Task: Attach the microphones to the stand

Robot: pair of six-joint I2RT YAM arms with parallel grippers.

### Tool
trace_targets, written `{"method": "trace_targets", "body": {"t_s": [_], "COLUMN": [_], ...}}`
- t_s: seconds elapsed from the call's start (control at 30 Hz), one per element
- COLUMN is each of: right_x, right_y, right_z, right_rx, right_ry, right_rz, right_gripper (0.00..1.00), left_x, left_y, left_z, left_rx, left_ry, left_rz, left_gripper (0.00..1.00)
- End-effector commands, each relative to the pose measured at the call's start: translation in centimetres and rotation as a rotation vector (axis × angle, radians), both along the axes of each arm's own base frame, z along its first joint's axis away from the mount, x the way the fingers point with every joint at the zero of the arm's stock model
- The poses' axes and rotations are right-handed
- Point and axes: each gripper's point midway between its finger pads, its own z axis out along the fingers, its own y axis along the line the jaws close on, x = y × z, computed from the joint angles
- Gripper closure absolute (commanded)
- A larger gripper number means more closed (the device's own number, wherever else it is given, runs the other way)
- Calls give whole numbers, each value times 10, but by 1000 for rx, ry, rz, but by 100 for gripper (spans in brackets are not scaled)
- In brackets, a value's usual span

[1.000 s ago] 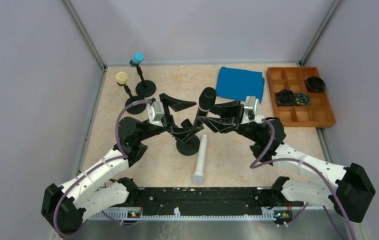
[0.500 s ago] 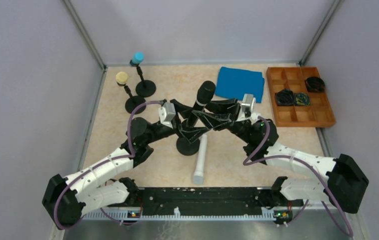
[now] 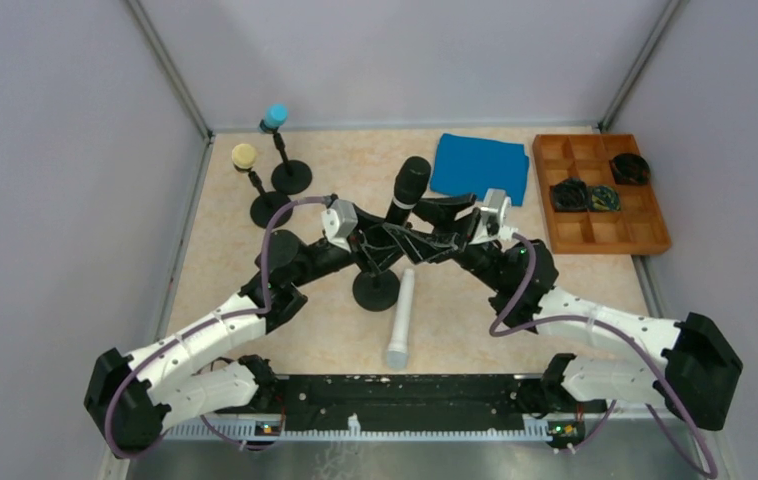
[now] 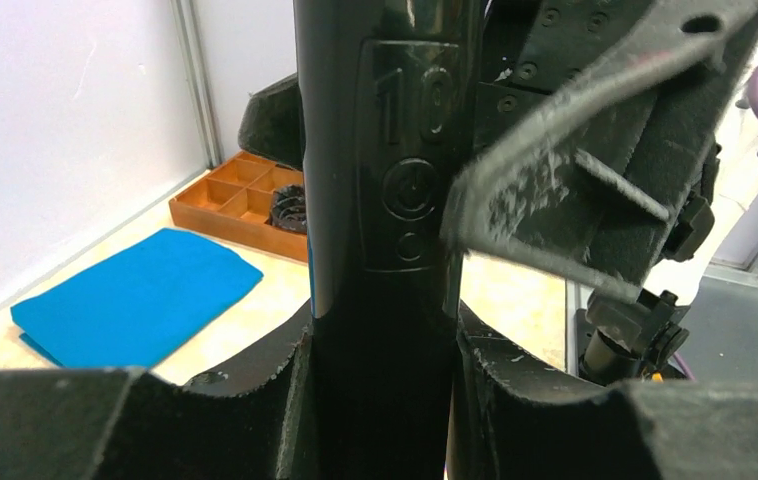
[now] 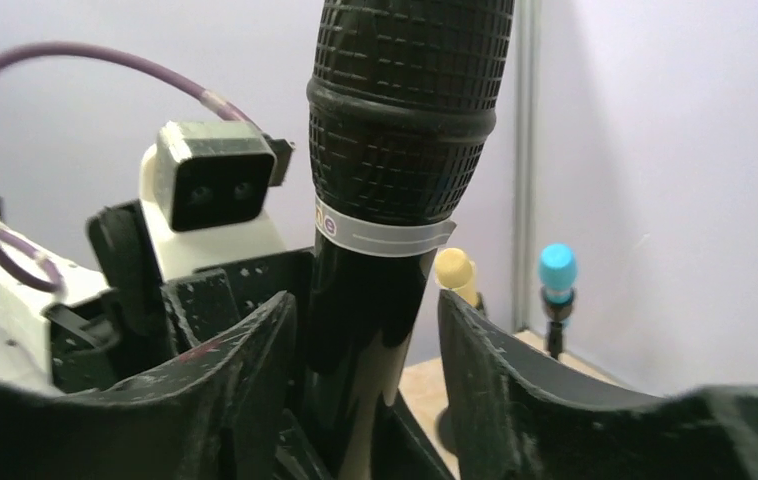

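Observation:
The black microphone [image 3: 407, 195] stands tilted over the middle stand's round base [image 3: 376, 290]. My left gripper [image 3: 383, 243] is shut on its lower body [image 4: 385, 250], with both fingers pressed against it. My right gripper [image 3: 420, 238] is open around the same microphone [image 5: 395, 150]; a gap shows at its right finger [image 5: 485, 350]. The white microphone [image 3: 401, 320] lies flat on the table in front of the base. The cream microphone [image 3: 244, 156] and the light blue microphone [image 3: 276, 115] sit on their own stands at the back left.
A folded blue cloth [image 3: 480, 166] lies at the back centre. A wooden compartment tray [image 3: 655, 225] with dark coiled items stands at the right. The two small stand bases [image 3: 271, 210] are near the left wall.
My left gripper moved in from the left and closed on the black microphone's body. My right gripper's jaws loosened from their grip on it.

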Motion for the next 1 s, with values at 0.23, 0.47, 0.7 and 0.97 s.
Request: {"method": "trace_targets", "body": {"t_s": [0.23,0.47,0.7,0.97], "right_x": [-5,-9,-8,-9], "right_y": [-20,-17,-15,-23], "right_z": [30,45,46,38], "right_rx": [-46,-22,-22,-25], "right_ry": [-1,103,162,120], "right_rz": [-62,2,22,-18], "right_gripper": [25,29,52,100], "left_x": [3,-5,-6,14], "left_y": [7,6,8,14], "left_z": [11,6,3,-6], "left_rx": [43,54,61,84], "left_ry": [-82,-98,-94,-31], "left_rz": [54,15,21,132], "left_gripper": [100,100,100,15]}}
